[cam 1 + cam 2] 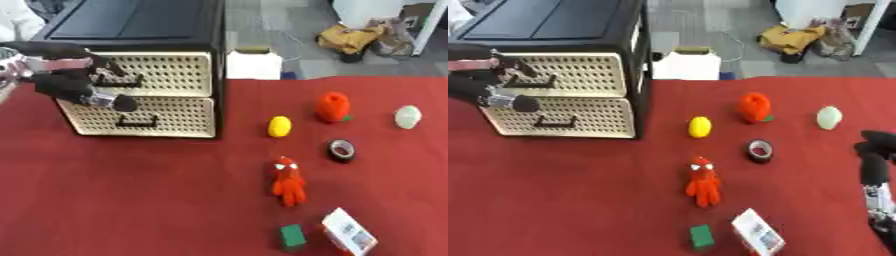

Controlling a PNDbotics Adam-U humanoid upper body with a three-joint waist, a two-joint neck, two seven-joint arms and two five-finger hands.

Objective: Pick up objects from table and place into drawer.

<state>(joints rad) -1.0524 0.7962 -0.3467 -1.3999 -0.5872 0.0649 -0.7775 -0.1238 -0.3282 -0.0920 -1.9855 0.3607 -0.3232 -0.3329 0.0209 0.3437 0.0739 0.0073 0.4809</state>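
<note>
left eye view: left hand [74, 80] curls at the top drawer [166, 75] handle [120, 80]; right hand [874, 165] out of view.

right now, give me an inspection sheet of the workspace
surface: red cloth over the table.
job's things: black drawer unit, both drawers closed; lemon, orange toy, pale egg shape, tape roll, red figure, green block, small box.
clutter: nothing seen.
hands: left hand at the top drawer handle, fingers curled; right hand at the right edge, holding nothing.
cables: nothing seen on the table.
surroundings: white box behind the table, bags on the floor.
</note>
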